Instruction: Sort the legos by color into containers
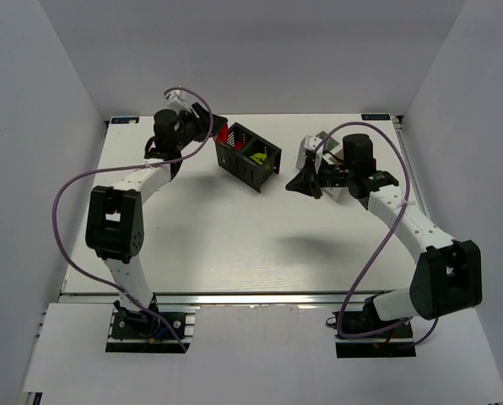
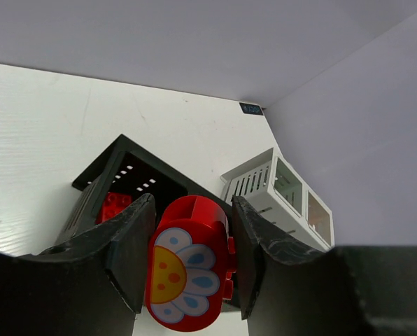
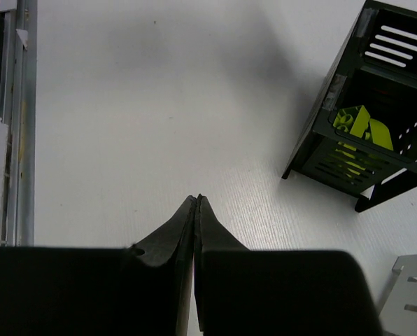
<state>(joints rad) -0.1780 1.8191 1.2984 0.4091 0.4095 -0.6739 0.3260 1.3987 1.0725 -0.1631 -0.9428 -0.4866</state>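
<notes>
The left tool (image 2: 189, 262) is clamped on a red lego (image 2: 194, 227) with a rounded top and a flower print on its face. It's pinched across its two side faces and held up right at the end of the black container (image 2: 100, 175), by the compartment where another red brick (image 2: 112, 206) can be spotted. The white container (image 2: 261, 183) is parked just beside the black one on the surface (image 2: 47, 112). The right tool (image 3: 196, 208) is pressed fully together with nothing in it, hovering over bare surface near the black container's other compartment, where a yellow-green brick (image 3: 362, 126) is lying. Handling-wise, the piece would be expected to be light, hard and stiff, so no crushing is to be feared, but the glossy plastic is probably slippery and little purchase is offered by the curved top. The flat parallel sides are judged the place to be gripped, as is done here.
</notes>
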